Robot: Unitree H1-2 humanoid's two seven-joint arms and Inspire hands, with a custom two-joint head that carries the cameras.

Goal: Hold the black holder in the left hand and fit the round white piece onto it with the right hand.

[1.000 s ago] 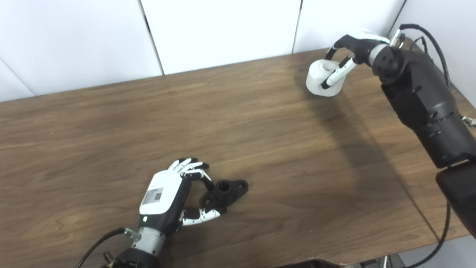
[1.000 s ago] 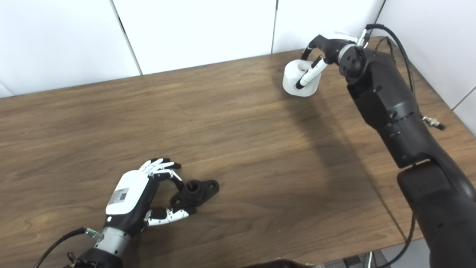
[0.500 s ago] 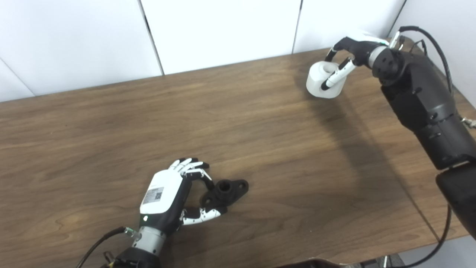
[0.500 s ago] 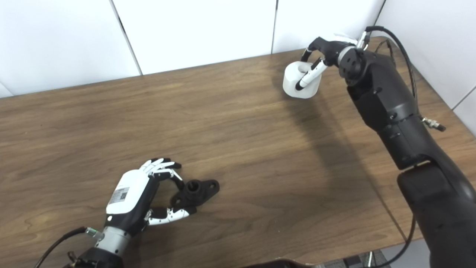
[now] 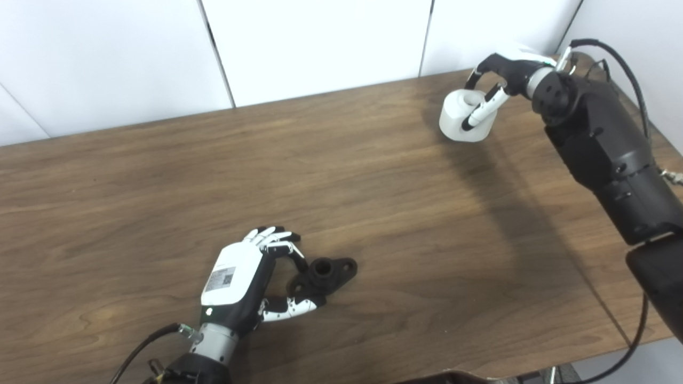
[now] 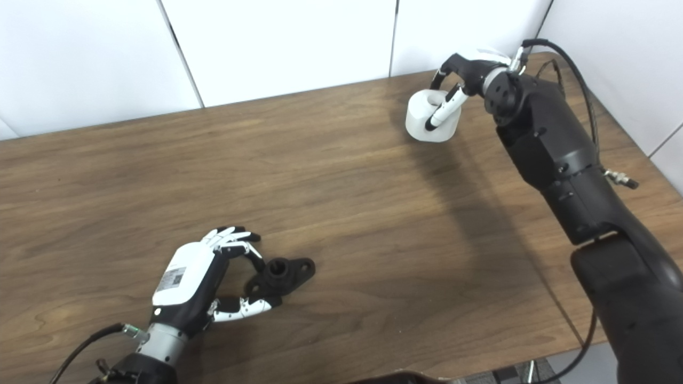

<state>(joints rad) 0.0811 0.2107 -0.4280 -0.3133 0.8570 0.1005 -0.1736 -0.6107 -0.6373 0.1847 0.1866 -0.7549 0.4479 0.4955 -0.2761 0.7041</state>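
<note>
While the holder point(image 5: 322, 273) lies flat on the table point(image 5: 373, 213) near the front edge, it is pinched at its near end by the left hand point(image 5: 251, 282), with fingers point(image 5: 277, 237) curled over one side and the thumb point(image 5: 291, 309) laid against the other. Its round socket is turned upward and its far lug is left free. Well apart, at the far right corner of the table, the white piece point(image 5: 461, 116) is gripped by the right hand point(image 5: 493, 80), the thumb being pressed across its front and the fingers hooked behind it. Whether the piece is lifted clear of the table cannot be told.
</note>
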